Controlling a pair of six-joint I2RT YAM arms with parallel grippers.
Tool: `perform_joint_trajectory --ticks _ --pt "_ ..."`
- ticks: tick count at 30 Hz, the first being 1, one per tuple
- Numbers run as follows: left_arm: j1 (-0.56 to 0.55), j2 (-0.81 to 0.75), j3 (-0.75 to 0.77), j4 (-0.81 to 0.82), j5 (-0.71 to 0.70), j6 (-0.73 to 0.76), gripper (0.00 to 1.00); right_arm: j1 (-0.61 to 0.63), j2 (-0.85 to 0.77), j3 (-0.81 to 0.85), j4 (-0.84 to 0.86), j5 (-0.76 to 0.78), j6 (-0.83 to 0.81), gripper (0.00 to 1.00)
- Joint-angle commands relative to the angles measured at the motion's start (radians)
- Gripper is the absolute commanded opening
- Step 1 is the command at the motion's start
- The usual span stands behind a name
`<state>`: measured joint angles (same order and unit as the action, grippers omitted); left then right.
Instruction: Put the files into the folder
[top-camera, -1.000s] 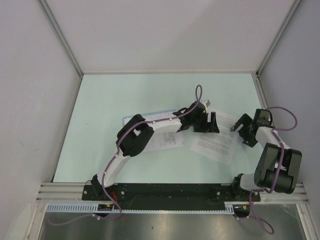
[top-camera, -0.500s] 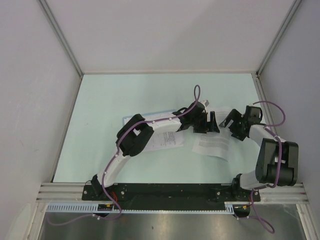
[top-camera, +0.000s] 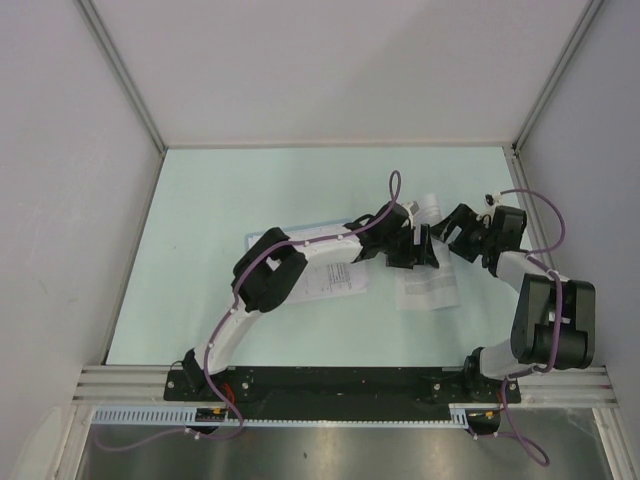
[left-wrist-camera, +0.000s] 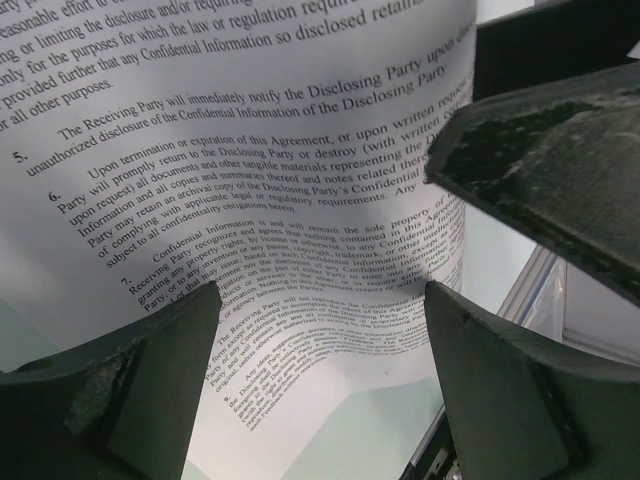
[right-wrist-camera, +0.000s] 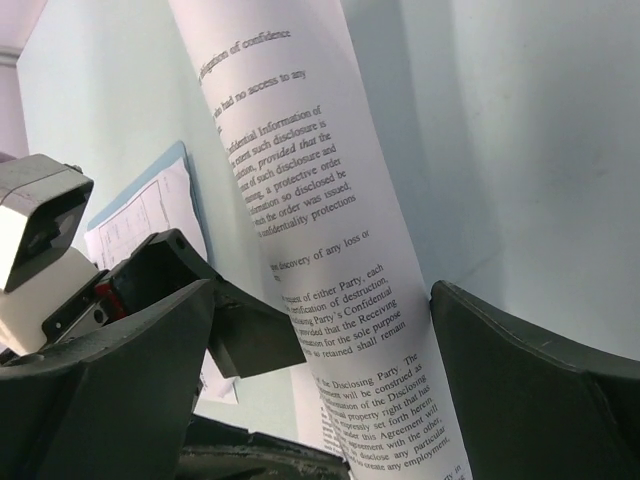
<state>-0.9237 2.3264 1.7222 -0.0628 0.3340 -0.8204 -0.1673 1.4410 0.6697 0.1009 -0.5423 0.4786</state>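
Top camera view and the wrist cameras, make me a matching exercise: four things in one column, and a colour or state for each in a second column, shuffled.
Column one
1. folder
2. bowed sheet
3. right gripper
4. cable loop

Column two
a. jaws open
b. light blue, lying flat
c. purple
d. white with black print, curved upward

Pairs: 1-b, 2-d, 3-a, 4-c
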Motion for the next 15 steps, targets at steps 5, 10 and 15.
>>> perform_joint_trajectory --ticks 5,10,15 --pt "0.046 0.004 -0.016 -0.085 0.062 0.029 0.89 -0.023 0.044 -0.009 0.057 -0.11 -0.041 0.98" --pt "0.095 0.01 -0.007 -0.112 0.069 0.058 0.89 -0.041 -0.005 -0.021 -0.065 -0.104 -0.008 0.99" --pt "0.135 0.027 -0.015 -0.1 0.114 0.044 0.89 -0.047 -0.05 -0.058 -0.033 -0.191 0.075 1.0"
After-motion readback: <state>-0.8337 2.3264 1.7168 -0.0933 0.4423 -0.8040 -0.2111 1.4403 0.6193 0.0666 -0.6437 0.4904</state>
